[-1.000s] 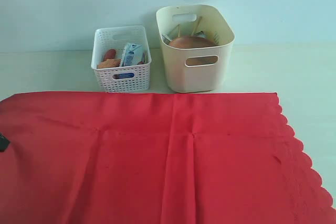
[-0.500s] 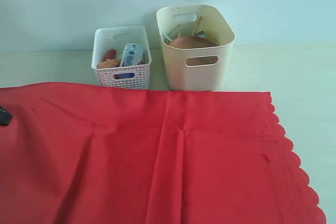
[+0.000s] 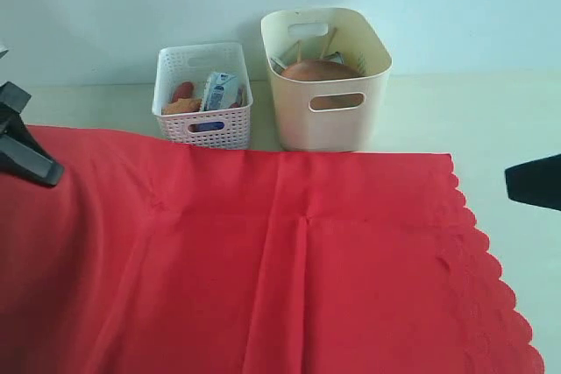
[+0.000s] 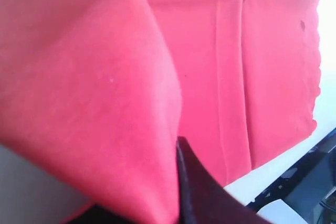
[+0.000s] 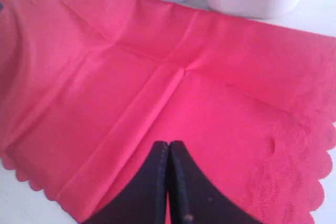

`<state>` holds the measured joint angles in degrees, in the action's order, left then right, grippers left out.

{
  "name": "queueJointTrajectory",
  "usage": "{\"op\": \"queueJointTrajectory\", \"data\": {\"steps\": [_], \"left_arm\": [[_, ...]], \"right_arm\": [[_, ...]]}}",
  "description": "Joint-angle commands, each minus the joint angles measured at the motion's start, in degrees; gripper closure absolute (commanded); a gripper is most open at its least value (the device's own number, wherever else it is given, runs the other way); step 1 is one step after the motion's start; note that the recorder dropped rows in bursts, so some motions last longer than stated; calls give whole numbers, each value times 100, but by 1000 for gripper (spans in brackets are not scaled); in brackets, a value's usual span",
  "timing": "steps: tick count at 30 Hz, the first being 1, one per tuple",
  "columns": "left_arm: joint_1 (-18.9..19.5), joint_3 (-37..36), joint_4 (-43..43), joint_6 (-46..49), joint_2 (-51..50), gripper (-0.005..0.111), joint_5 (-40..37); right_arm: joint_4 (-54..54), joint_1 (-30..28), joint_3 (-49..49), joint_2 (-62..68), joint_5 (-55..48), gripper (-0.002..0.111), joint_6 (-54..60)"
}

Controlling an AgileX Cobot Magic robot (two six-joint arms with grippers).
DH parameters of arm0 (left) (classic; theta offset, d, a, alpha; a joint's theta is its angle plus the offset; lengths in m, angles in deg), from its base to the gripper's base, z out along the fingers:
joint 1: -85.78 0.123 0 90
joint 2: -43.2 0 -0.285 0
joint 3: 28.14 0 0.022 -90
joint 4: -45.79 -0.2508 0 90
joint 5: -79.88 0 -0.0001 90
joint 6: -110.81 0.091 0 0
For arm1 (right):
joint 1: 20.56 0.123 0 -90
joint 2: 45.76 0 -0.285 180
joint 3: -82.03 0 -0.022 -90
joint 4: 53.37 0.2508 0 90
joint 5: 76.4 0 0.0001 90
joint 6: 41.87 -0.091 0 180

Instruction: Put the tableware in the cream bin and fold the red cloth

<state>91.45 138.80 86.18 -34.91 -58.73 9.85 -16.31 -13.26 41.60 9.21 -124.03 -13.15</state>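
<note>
The red cloth is spread over the near part of the table, its scalloped edge on the right. My left gripper is shut on the cloth's left side and holds it up off the table; in the left wrist view the cloth drapes over my left gripper. My right gripper hangs at the right, shut and empty, above the cloth in the right wrist view. The cream bin stands behind the cloth with a brown plate and chopsticks inside.
A white lattice basket with food and a small milk carton stands left of the cream bin, both touching the cloth's far edge. Bare pale table lies to the right, and a wall runs behind.
The cloth's left side has risen and its far edge has slid toward the bins. The right gripper has come into the exterior view, left one moving up.
</note>
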Motion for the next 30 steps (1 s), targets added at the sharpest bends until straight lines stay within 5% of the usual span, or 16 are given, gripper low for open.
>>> {"op": "queueJointTrajectory", "data": {"steps": [1, 16, 30], "left_arm": [[-290, 133, 105, -223, 156, 107, 6], [-1501, 1050, 43, -1006, 158, 107, 6], [-2984, 1705, -263, -1606, -413, 107, 6]], "right_arm": [[-355, 3, 299, 1394, 327, 108, 65], [-2066, 3, 1296, 4710, 948, 108, -1260], [-2054, 3, 1359, 5963, 1528, 108, -1389]]}}
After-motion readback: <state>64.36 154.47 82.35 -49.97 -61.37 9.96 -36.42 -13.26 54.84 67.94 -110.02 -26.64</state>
